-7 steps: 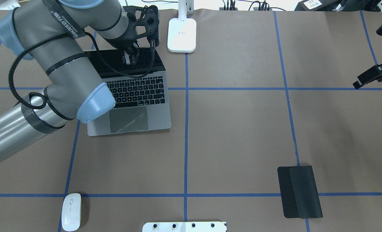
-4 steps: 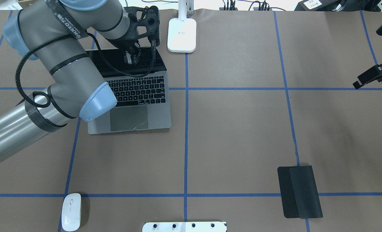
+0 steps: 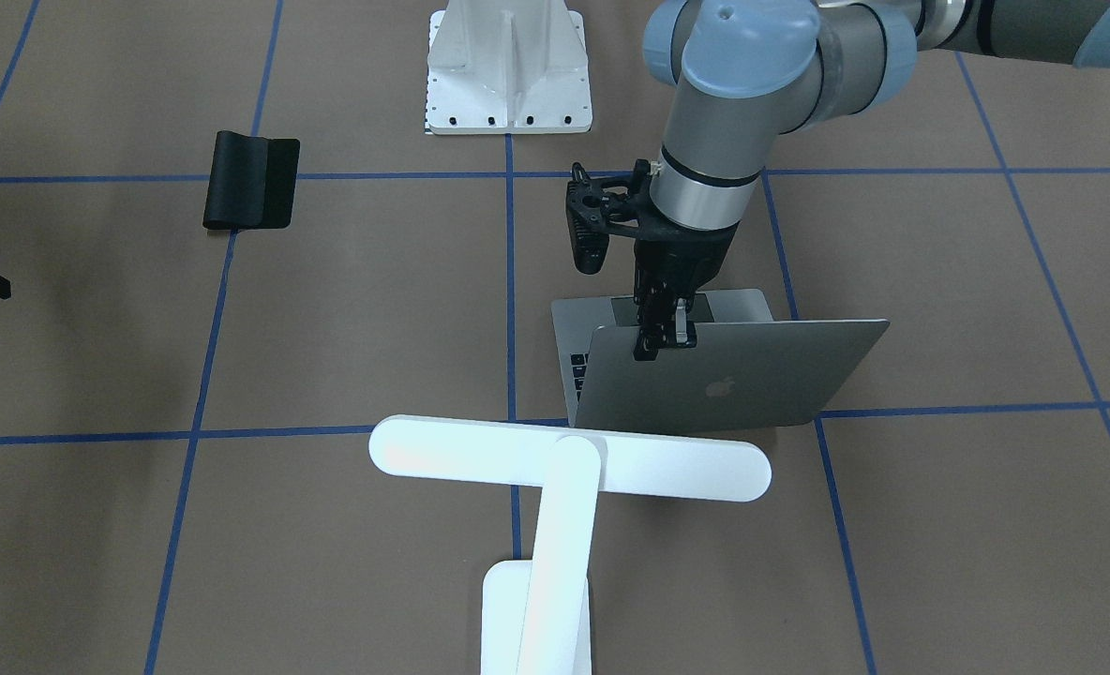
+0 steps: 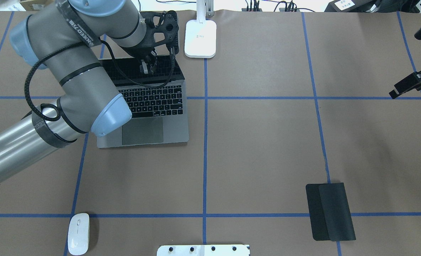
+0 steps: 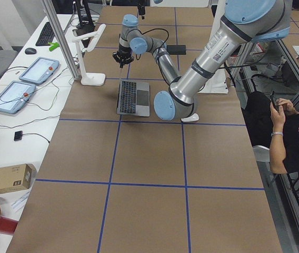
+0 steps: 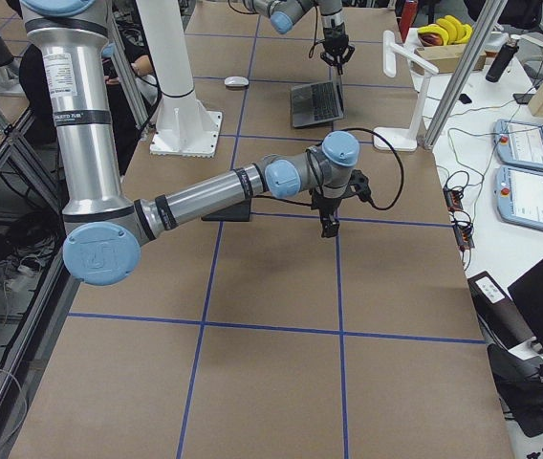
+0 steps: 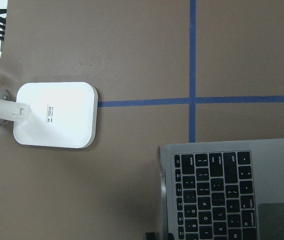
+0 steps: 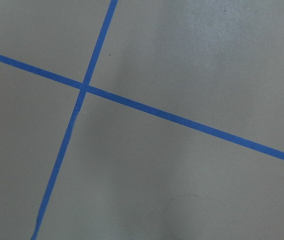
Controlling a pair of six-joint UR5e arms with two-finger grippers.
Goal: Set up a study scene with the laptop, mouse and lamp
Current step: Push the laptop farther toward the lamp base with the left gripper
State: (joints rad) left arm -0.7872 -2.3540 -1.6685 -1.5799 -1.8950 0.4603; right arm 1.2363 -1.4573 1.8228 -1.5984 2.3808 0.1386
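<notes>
From the front, the left gripper (image 3: 665, 337) pinched the lid's top edge on the open laptop (image 3: 733, 384) near the lamp (image 3: 569, 459); overhead, the mouse (image 4: 78, 233) lay well apart, and whether the right gripper (image 4: 408, 84) was clenched could not be told.

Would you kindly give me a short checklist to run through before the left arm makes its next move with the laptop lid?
1. Grip: the left hand pinches the top edge of the laptop lid: ok.
2. Base: the laptop's keyboard half lies flat on the table: ok.
3. Clearance: the lamp base stands apart from the laptop's far corner: ok, though close.
4. The mouse lies away from the left arm, near the robot-side table edge: ok.
5. The right hand is far off to the right: ok.
6. Whether the right hand is open or shut: cannot tell.
</notes>
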